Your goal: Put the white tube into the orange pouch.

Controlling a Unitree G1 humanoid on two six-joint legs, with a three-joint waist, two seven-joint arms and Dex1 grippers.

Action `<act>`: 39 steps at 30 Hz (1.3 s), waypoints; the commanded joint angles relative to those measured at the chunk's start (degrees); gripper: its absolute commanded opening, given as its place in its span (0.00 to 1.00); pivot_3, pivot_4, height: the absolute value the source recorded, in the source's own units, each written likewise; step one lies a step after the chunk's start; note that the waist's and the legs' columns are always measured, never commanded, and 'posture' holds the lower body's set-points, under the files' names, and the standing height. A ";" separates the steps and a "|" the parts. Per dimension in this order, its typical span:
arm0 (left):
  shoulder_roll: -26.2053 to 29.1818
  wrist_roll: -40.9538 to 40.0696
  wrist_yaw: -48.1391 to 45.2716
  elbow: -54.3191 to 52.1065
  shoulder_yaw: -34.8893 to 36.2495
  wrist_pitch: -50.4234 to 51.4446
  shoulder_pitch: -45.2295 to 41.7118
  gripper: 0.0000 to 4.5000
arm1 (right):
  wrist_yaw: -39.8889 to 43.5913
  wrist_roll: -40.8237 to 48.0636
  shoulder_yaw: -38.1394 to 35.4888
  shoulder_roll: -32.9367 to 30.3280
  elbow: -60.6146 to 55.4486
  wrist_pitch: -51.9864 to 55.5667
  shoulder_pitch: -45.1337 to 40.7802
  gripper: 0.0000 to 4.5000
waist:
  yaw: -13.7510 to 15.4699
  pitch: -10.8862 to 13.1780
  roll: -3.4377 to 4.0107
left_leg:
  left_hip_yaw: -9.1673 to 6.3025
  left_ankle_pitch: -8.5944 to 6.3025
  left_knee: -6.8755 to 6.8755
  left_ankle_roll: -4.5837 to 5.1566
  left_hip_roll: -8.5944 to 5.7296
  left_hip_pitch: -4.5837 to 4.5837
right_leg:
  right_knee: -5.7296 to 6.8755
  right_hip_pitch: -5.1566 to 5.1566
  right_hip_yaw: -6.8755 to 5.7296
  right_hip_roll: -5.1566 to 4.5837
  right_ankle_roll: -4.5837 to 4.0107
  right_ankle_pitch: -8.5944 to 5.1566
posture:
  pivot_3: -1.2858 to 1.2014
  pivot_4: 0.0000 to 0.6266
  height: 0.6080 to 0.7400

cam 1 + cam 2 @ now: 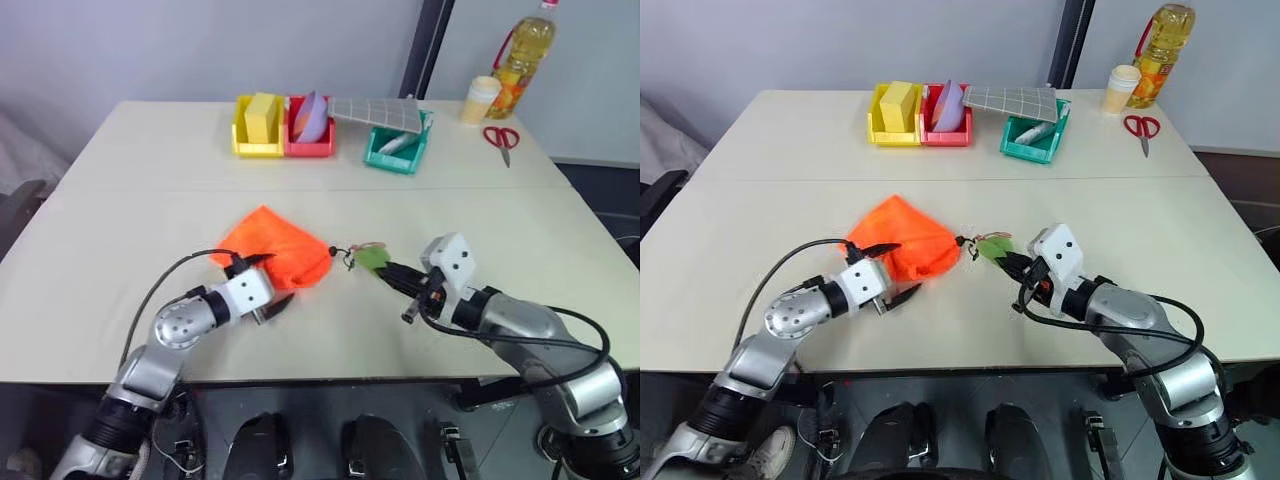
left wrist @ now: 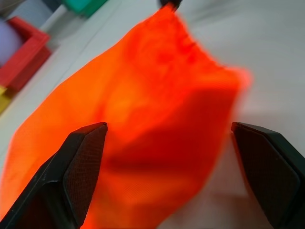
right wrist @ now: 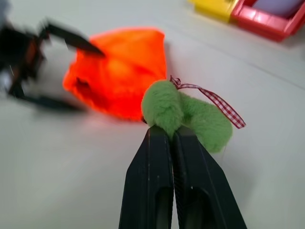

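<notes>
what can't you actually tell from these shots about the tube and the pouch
- White tube: a whitish tube lies in the teal bin; too small in the eye views to read label marks.
- Orange pouch: its mouth is blurred in the left wrist view, so whether it is open or drawn is unclear.
- Right gripper: shut at the green fuzzy tag; the cord is in view.

Before you: bright orange pouch with a fuzzy green tag tied by red-and-white checked ribbon; at the far side, yellow bin, red bin, teal bin, red-handled scissors; black fingers; cream table.
</notes>
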 commanded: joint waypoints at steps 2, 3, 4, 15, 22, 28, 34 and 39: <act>5.07 0.57 1.24 11.37 5.53 -5.83 -0.24 0.99 | 0.64 -3.03 0.44 -0.86 0.96 -2.49 -0.56 0.00 | -0.01 0.00 0.00 | 0.00 0.00 0.00 -0.01 0.01 0.00 | 0.00 -0.01 0.00 0.00 -0.03 0.00 | 0.52 0.24 1.00; 5.75 0.74 1.41 13.08 5.77 -7.35 -0.66 0.99 | 0.77 -3.43 0.48 -0.78 1.22 -2.73 -0.66 0.00 | -0.01 0.00 0.00 | 0.00 0.00 0.00 -0.01 0.01 0.00 | 0.00 -0.09 0.00 0.00 -0.04 0.00 | 0.52 0.24 1.00; 6.54 0.71 2.18 16.19 6.56 -8.30 -1.64 0.99 | 0.87 -3.69 0.50 -0.57 1.34 -2.92 -0.80 0.00 | 0.00 0.00 0.02 | 0.00 -0.01 0.00 -0.04 0.01 0.00 | 0.00 -0.22 0.00 0.00 -0.13 -0.04 | 0.52 0.24 1.00; 4.18 -22.81 -12.13 10.54 12.87 3.20 0.86 0.99 | 0.86 -5.36 1.33 1.77 1.23 -3.47 -1.18 0.00 | -0.32 0.03 -0.02 | 0.09 0.02 -0.02 -0.03 0.02 -0.16 | -0.01 -0.13 -0.02 -0.03 -0.16 -0.03 | 0.52 0.24 1.00; 4.47 -21.42 -15.82 -4.24 8.56 4.62 4.47 0.99 | 1.27 -5.27 1.50 2.04 1.03 -3.30 -1.09 0.00 | -0.07 0.06 -0.06 | 0.09 0.04 0.00 -0.08 0.01 -0.13 | -0.01 -0.12 -0.02 -0.03 -0.18 -0.04 | 0.52 0.24 1.00; 2.53 -5.13 -11.78 -3.80 0.42 -11.12 1.48 0.99 | 1.18 -5.55 1.84 2.55 1.77 -3.55 -1.89 0.00 | 0.42 0.06 -0.05 | 0.10 -0.05 -0.03 -0.24 0.00 -0.12 | -0.11 -0.14 0.00 -0.03 -0.24 -0.04 | 0.52 0.24 1.00; 1.00 6.59 -5.24 2.21 -3.53 -16.92 -3.18 0.94 | 0.70 -5.93 1.89 3.25 1.69 -3.46 -2.07 0.00 | 0.41 0.06 -0.04 | 0.11 0.04 -0.07 -0.08 0.01 -0.14 | -0.14 -0.13 0.01 -0.02 -0.23 -0.03 | 0.52 0.24 1.00; -0.02 7.82 -3.15 6.18 -4.02 -19.46 -6.15 0.49 | 0.24 -6.35 1.79 3.91 1.28 -3.40 -1.73 0.00 | 0.47 0.06 -0.04 | 0.13 0.04 -0.05 -0.04 0.01 -0.15 | -0.14 -0.10 0.00 -0.02 -0.21 -0.02 | 0.52 0.24 1.00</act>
